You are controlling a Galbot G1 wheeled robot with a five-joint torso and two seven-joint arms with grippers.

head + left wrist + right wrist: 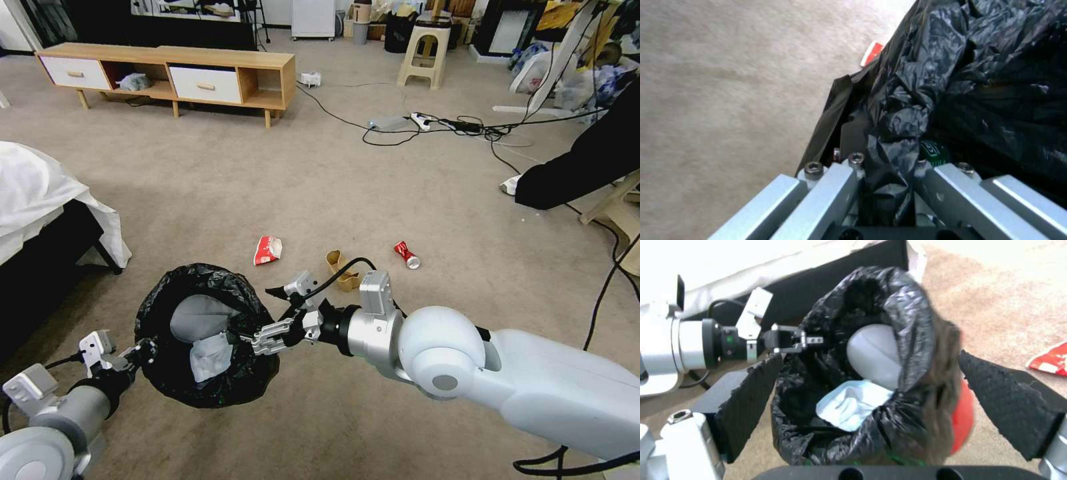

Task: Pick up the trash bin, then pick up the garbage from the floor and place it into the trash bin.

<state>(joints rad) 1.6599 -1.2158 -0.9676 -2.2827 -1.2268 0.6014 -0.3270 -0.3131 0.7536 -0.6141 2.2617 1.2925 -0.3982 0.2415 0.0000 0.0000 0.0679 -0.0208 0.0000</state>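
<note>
The trash bin (pixel 200 333), grey inside with a black bag over its rim, hangs tilted above the carpet. My left gripper (pixel 143 348) (pixel 882 173) is shut on its bagged rim. My right gripper (pixel 263 319) (pixel 871 373) stands open at the opposite rim, over the bin's mouth. Inside the bin lie a white tissue (pixel 853 408) and a green-labelled bottle (pixel 933 151). A blurred brown-and-red shape (pixel 962 416) shows between the pads; what it is I cannot tell. On the floor beyond lies garbage: a red-white wrapper (pixel 268 250), a brown paper box (pixel 341 269) and a red can (pixel 406 255).
A bed with white sheets (pixel 40 200) stands close on the left. A low wooden cabinet (pixel 167 73) lines the far wall. Cables (pixel 427 123) cross the carpet by a stool (pixel 423 53). A person's dark trouser leg reaches in at the right.
</note>
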